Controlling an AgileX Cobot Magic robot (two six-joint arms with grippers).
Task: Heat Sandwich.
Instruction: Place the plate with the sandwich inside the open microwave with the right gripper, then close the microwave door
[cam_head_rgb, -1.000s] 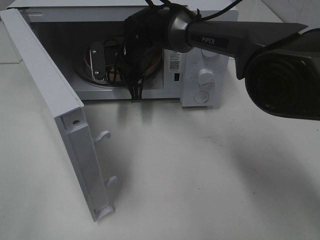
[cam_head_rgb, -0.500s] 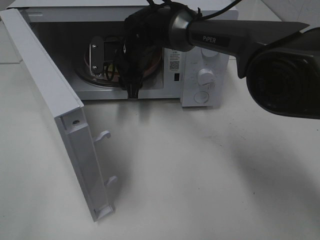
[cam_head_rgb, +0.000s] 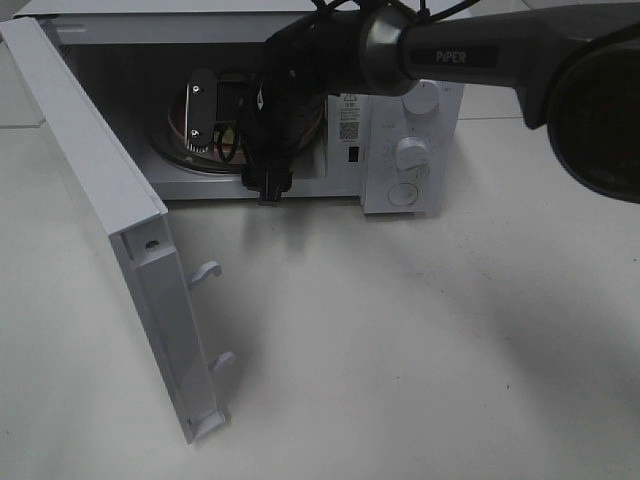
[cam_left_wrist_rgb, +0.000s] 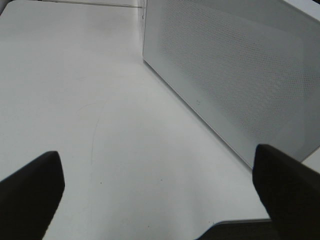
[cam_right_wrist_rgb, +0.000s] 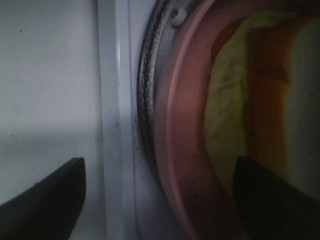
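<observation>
The sandwich (cam_right_wrist_rgb: 260, 100) lies on its pink plate (cam_right_wrist_rgb: 172, 150) inside the microwave (cam_head_rgb: 400, 190), just ahead of the right gripper (cam_right_wrist_rgb: 157, 170), jaws spread and empty at the microwave's mouth; the left gripper (cam_left_wrist_rgb: 157, 152), likewise spread and empty, hangs beside the microwave's open door.

One microwave (cam_head_rgb: 440, 170) stands on one desk (cam_head_rgb: 400, 350). It has one door (cam_head_rgb: 90, 170), swung out well to the side of the right hand (cam_head_rgb: 232, 150), and that door carries two latch hooks (cam_head_rgb: 205, 270). Just beside the right hand, the front panel shows three round white controls (cam_head_rgb: 410, 155). One pink plate (cam_right_wrist_rgb: 185, 150) lies between this hand's two fingers (cam_right_wrist_rgb: 45, 200), and one sandwich (cam_right_wrist_rgb: 260, 100) sits on it. There are two hands in all. The left hand (cam_left_wrist_rgb: 160, 200), also with two fingers (cam_left_wrist_rgb: 30, 195), has the perforated microwave door (cam_left_wrist_rgb: 240, 65) ahead of it.
</observation>
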